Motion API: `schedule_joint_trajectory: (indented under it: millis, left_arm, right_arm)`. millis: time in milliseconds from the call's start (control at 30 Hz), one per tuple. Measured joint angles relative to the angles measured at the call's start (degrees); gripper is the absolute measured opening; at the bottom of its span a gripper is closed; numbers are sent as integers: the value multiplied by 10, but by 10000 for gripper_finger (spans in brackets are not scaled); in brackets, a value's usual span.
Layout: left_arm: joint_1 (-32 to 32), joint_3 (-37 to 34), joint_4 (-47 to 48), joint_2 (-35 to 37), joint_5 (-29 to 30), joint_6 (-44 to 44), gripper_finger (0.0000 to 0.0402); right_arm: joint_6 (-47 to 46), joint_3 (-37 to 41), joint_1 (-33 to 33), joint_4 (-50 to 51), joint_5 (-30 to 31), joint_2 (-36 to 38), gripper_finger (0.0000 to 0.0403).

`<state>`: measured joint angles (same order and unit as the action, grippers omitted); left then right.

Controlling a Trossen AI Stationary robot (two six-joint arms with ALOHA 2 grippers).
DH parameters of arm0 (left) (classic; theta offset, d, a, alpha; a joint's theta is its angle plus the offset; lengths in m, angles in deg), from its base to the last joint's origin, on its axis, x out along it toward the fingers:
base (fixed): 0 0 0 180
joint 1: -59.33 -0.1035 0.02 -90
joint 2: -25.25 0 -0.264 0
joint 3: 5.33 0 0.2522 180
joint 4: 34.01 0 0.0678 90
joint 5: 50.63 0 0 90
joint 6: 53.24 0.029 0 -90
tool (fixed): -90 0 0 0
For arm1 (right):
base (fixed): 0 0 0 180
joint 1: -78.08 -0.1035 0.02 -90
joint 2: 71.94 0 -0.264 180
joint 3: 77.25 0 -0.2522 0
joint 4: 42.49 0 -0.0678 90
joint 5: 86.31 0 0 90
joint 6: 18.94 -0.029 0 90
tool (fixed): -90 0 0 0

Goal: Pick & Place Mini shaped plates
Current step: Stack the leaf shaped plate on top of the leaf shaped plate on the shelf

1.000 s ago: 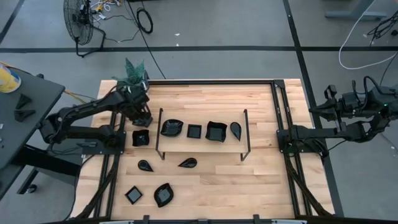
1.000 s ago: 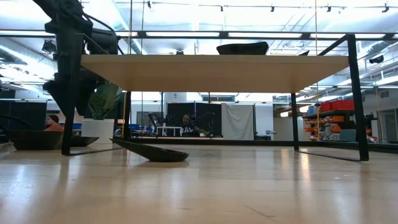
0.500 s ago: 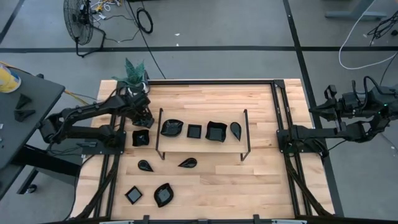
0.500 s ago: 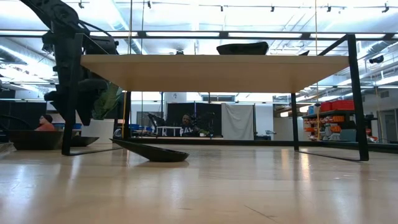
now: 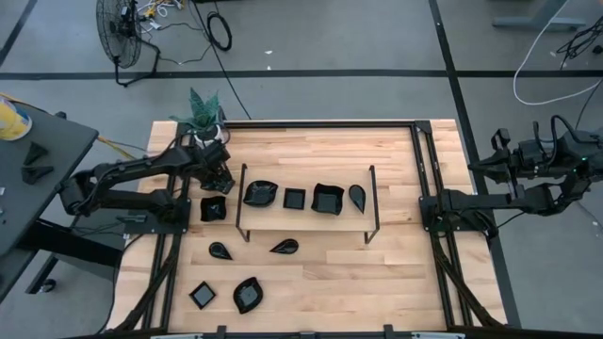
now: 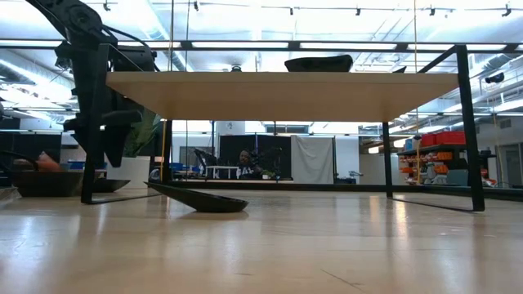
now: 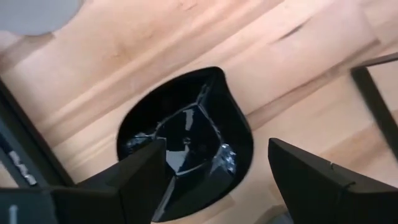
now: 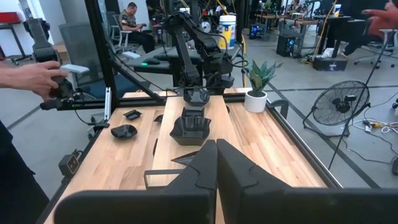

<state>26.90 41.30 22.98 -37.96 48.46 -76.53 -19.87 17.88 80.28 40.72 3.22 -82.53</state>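
Several glossy black mini shaped plates are out. Some stand on the wooden shelf of the thin wire frame (image 5: 306, 224), such as a square one (image 5: 327, 199). Others lie on the table, among them a teardrop (image 5: 220, 250) and a leaf (image 5: 248, 294). My left gripper (image 5: 219, 181) hangs open, pointing steeply down, just over a plate with one pointed corner (image 7: 186, 140) beside the frame's left end (image 5: 213, 207). Its fingers stand on either side above that plate without touching it. My right gripper (image 8: 216, 152) waits shut, held high off the table's right edge.
A white pot with a green plant (image 5: 205, 115) stands at the far left corner, close behind my left arm. The frame's upright leg (image 6: 88, 122) is right beside my left gripper. A person's hand (image 8: 34, 78) shows beyond the table's front side.
My left gripper has sunk a little toward the plate beside the frame's left end and has tipped to point more steeply down. It has stayed open, and no plate has moved.
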Motion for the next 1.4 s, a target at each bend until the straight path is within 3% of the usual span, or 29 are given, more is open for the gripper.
schedule_joint_trajectory:
  millis: [233, 633, 1033, 1167, 1400]
  left_arm:
    - [16, -7, -5, -25, 33, 1, 288]
    - [26, -6, -15, -26, -1, -34, 288]
    - [56, -6, -24, -60, 23, -32, 287]
    - [61, -6, -29, -63, 25, -31, 266]
    - [61, -6, -28, -63, 17, -18, 196]
  right_arm:
    - [0, 0, 0, 0, 0, 0, 6]
    - [0, 0, 0, 0, 0, 0, 6]
    - [0, 0, 0, 0, 0, 0, 6]
    - [0, 0, 0, 0, 0, 0, 6]
    - [0, 0, 0, 0, 0, 0, 6]
